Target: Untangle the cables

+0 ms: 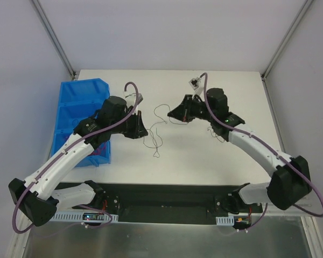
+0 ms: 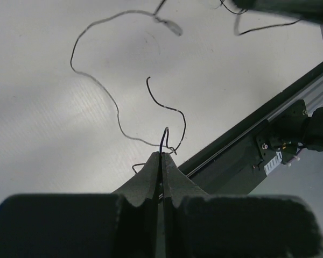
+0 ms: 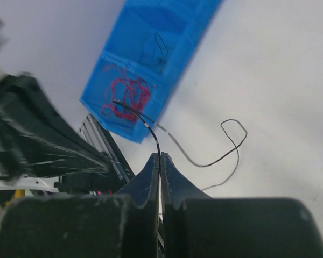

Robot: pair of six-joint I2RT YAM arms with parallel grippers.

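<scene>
Left end effector (image 2: pixel 162 157): clenched, with a thin dark cable (image 2: pixel 117 111) pinched at the tips. The cable curls away over the counter (image 2: pixel 37 140).

Right end effector (image 3: pixel 160 158): also clenched, gripping a dark strand (image 3: pixel 204 165) that arcs up from the tips. A loop of the strand lies on the counter beyond.

Top view: the two end effectors face each other at mid-counter, apart. The loose dark wire trails between them and toward the near edge.

Blue bin (image 1: pixel 81 102) sits along the left edge. A red cable tangle (image 3: pixel 128 94) is in its nearest compartment, and faint dark wires are in the next compartment.
</scene>
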